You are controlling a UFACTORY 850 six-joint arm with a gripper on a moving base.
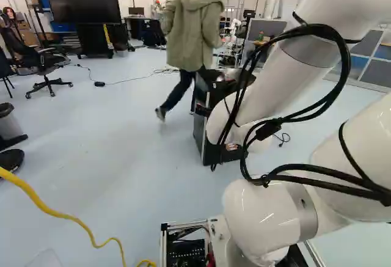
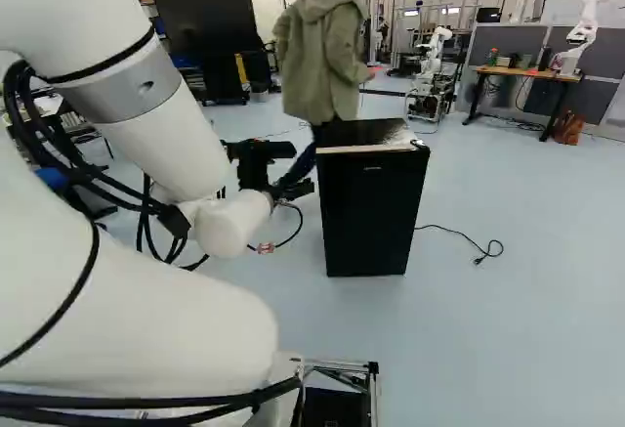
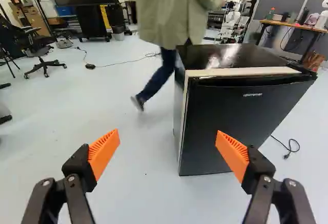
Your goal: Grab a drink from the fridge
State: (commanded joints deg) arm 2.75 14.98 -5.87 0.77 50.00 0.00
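Refrigerator, small, black and box-shaped [image 3: 241, 116], upright on the smooth pale floor [image 3: 138, 188] ahead of the arm, right of centre in the right base view. Orange-padded black two-fingered gripper [image 2: 301, 169]: fingers spread wide, nothing between the pads, with the refrigerator beyond them and apart. Black power cord with plug [image 2: 479, 251], lying on the floor beside the appliance. Person in an olive-green hooded jacket and dark trousers [image 3: 171, 14], mid-stride just behind it. Farther back, wooden-topped table [image 2: 522, 72] bearing another robot, white [image 2: 588, 26].
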